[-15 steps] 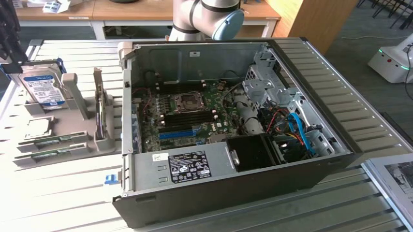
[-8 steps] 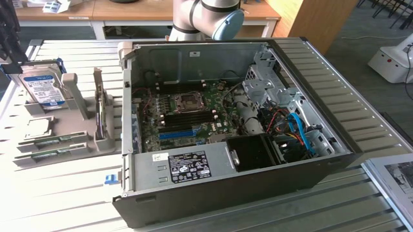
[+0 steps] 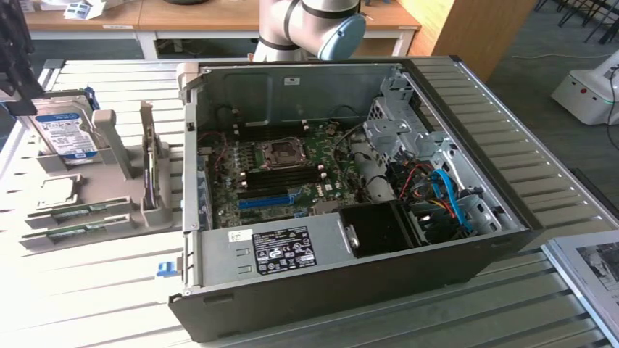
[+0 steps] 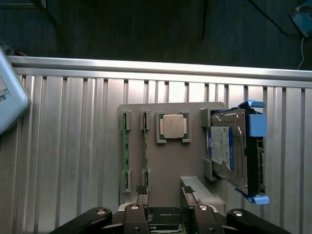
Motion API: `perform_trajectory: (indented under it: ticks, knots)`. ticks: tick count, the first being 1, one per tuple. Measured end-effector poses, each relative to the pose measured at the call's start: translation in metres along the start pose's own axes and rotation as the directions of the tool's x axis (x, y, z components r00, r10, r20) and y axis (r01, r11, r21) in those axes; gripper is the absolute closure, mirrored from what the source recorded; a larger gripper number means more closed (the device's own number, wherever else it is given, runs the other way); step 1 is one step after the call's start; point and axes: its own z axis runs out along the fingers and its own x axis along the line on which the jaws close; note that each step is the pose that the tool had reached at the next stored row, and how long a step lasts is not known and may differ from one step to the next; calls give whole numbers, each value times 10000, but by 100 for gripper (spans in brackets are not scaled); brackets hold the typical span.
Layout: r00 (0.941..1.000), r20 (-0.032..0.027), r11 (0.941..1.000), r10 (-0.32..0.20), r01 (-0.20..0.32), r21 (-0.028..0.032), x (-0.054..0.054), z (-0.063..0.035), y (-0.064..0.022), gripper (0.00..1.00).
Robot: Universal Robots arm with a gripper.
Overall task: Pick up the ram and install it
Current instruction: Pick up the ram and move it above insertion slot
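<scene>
A slatted metal bench [image 3: 97,290] is shown carrying an open computer case [image 3: 338,254], which is laid on its side near the bench's middle. The motherboard [image 3: 280,174] is exposed inside it, and a blue slot [image 3: 263,201] can be made out on the board. A joint of the robot arm [image 3: 309,29] is seen behind the case.

Just beside the case, on the exterior view's left, a grey holder [image 3: 155,203] is set on the bench. A hard drive [image 3: 66,130] with a blue frame is stood on edge in it, and a square silver processor chip [image 3: 58,190] is laid flat beside that.

Two green sticks are seated on edge in the holder, side by side and parallel. The outer ram stick [image 4: 126,151] is placed along the holder's edge. The inner ram stick [image 4: 145,151] is placed between it and the chip.

In the wrist view the tool [image 4: 165,192] is held over the holder with its fingertips [image 4: 141,189] spread wide, and nothing is gripped. One fingertip is seen at the end of the inner ram stick. Whether it touches cannot be told.
</scene>
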Motion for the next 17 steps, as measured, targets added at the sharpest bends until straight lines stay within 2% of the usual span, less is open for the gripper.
perform_trajectory:
  ticks: [17]
  knots:
    - [10000, 0, 10000, 0, 0, 1, 7, 305, -14, 61]
